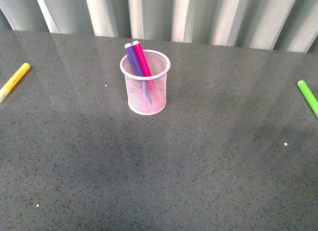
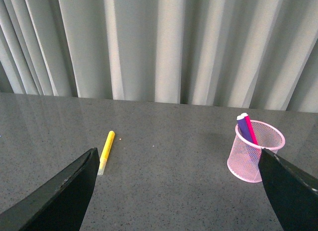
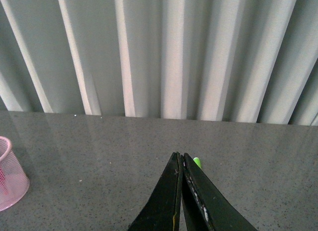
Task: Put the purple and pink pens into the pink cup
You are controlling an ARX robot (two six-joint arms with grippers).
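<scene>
Since the purple pen (image 1: 133, 60) and pink pen (image 1: 141, 58) both stand inside the pink cup (image 1: 145, 94) mid-table (image 1: 198, 156), we judge the task complete. Left end effector (image 2: 176, 191) spread wide, empty; right end effector (image 3: 181, 191) closed on nothing. Only the wrist views show them; the front view alone shows both the yellow marker (image 1: 14, 81) and green marker (image 1: 308, 96).

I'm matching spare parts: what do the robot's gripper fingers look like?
Only fingers show, in the wrist views. The left gripper has two broad, flat, matte black wedge-shaped fingers. The right gripper has similar black tapered fingers, scuffed pale along the edges. No cables or markings visible.
</scene>
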